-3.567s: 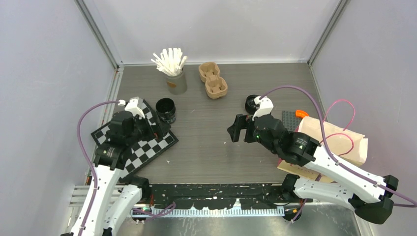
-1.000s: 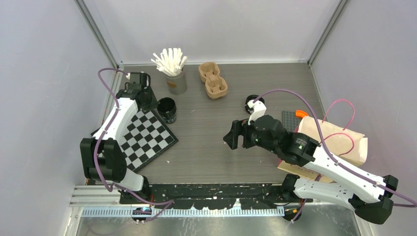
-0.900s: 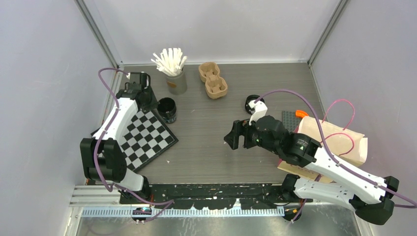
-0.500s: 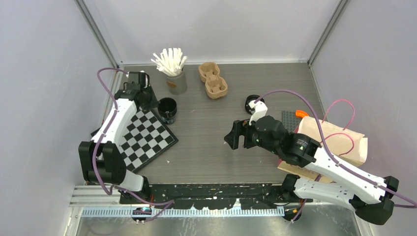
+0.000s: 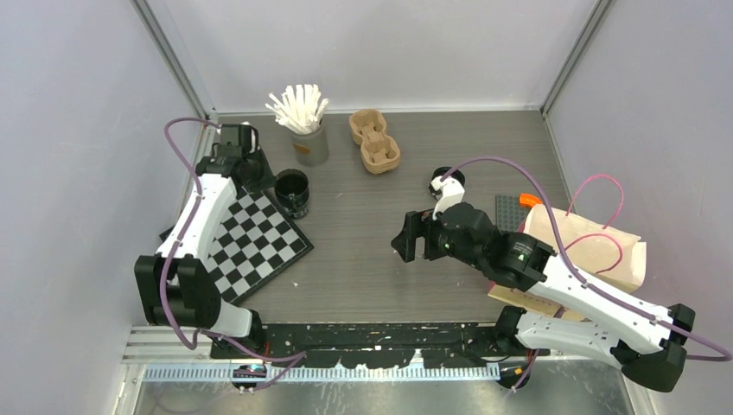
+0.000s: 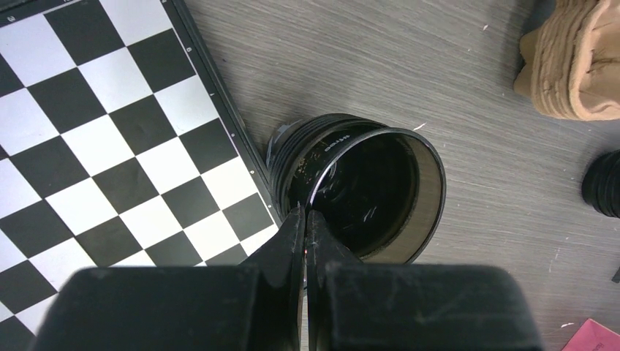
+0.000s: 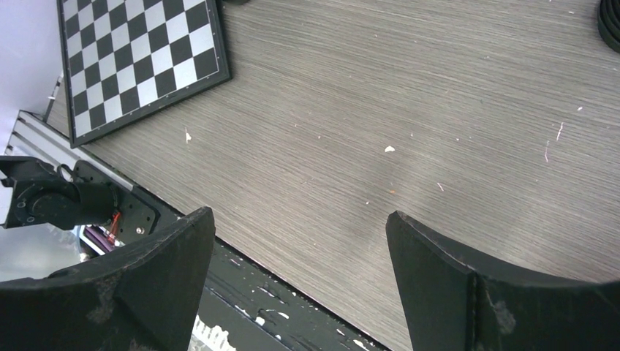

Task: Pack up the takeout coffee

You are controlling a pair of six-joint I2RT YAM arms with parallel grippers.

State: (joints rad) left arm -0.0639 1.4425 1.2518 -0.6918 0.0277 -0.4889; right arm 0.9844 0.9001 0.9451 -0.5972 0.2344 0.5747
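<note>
Far left, left gripper [image 6: 305, 216] pinching shut on black cup [image 6: 365, 194] rim; right gripper [image 7: 298, 219] hanging wide open, empty. Carrier [image 5: 374, 140] sitting unfilled, lid [image 5: 438, 179] lying apart: packing barely beginning.

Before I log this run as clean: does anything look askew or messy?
The chessboard lies skewed on the table, and small white flecks litter it. Nothing looks spilled around the black cup.
</note>
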